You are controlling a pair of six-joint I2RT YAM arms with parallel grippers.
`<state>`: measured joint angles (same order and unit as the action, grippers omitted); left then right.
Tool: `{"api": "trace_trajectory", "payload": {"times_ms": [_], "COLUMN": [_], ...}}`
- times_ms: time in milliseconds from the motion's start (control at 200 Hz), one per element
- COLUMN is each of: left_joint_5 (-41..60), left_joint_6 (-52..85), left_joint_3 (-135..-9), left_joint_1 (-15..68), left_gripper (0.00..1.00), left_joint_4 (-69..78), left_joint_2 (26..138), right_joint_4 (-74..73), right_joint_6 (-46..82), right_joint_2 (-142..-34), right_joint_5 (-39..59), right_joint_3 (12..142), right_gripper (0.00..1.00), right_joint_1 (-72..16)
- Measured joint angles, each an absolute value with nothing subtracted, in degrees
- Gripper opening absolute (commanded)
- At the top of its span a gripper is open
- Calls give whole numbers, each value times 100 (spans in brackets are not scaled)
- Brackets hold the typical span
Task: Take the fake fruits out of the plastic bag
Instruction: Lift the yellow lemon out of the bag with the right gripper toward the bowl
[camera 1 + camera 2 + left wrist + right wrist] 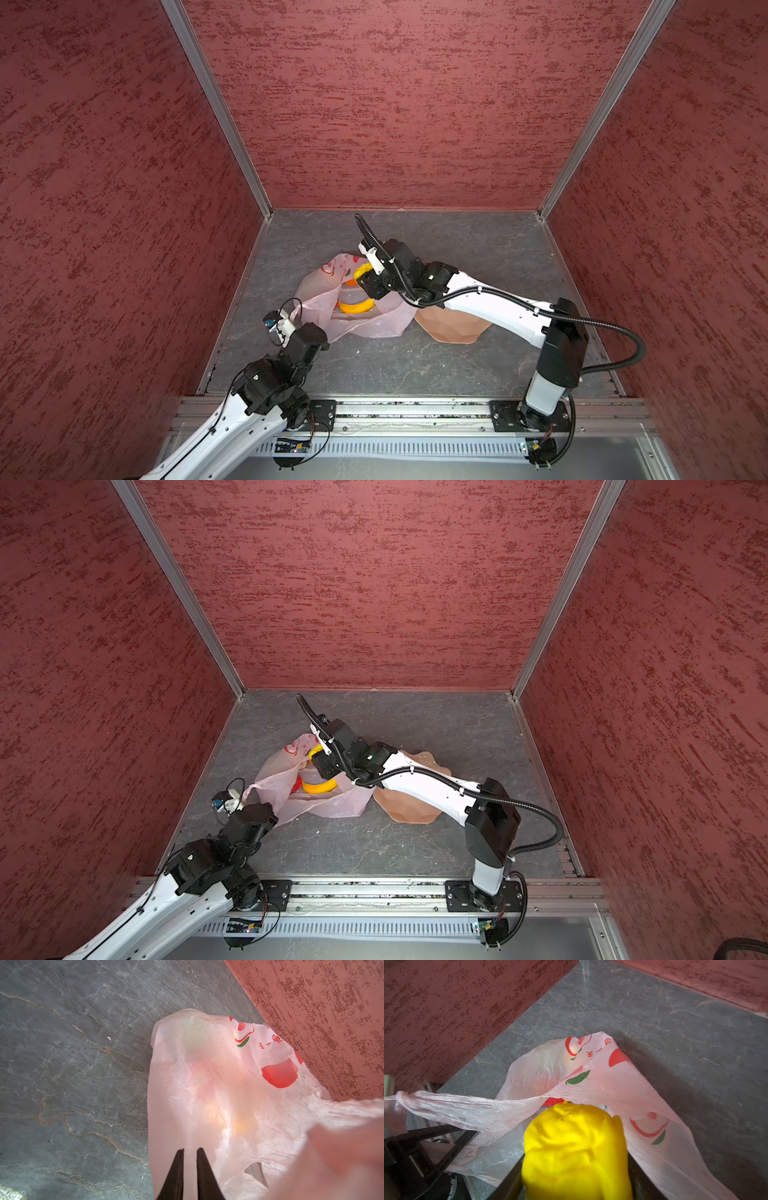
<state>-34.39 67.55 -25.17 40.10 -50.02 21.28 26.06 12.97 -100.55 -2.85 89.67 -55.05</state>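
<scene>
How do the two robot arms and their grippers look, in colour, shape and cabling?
The left arm and right arm have white links and black joint housings. A black ribbed hose runs along the right arm; thin black wires loop at the left wrist. The left gripper has slim, black, tapered fingers.

1 bag (365, 328), 1 dish (453, 330), 4 fruits (355, 307) visible.

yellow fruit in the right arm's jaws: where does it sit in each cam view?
In a top view: yellow fruit left of centre, by the plastic bag and its printed far side.
In a top view: same spot, farther left.
Left wrist: not identifiable; only blurred colours through the bag.
Right wrist: bottom centre, in the right gripper jaws.
Shared landmark: the bag's red print.
</scene>
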Motion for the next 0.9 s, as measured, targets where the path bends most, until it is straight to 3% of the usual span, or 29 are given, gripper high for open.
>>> {"api": "trace_trajectory", "payload": {"times_ms": [215, 611, 897], "left_joint_5": [-3400, -3395, -3395], "left_joint_6": [6628, 6560, 6449], "left_joint_3": [-2624, -2818, -2978], "left_joint_1": [4007, 3990, 3990], "left_gripper": [16, 16, 16], "left_joint_4": [-5013, -5013, -5006], "left_joint_2": [2137, 2364, 2532], "right_joint_4": [2659, 2593, 2543], "right_joint_6": [1288, 1643, 2040], "right_joint_2": [-9295, -7395, -7194], "right_joint_5": [-738, -1122, -1068], "right_joint_3": [8602, 7070, 5806], "right_gripper": [41, 41, 41], "right_joint_1": [-5251, -3688, -3015]}}
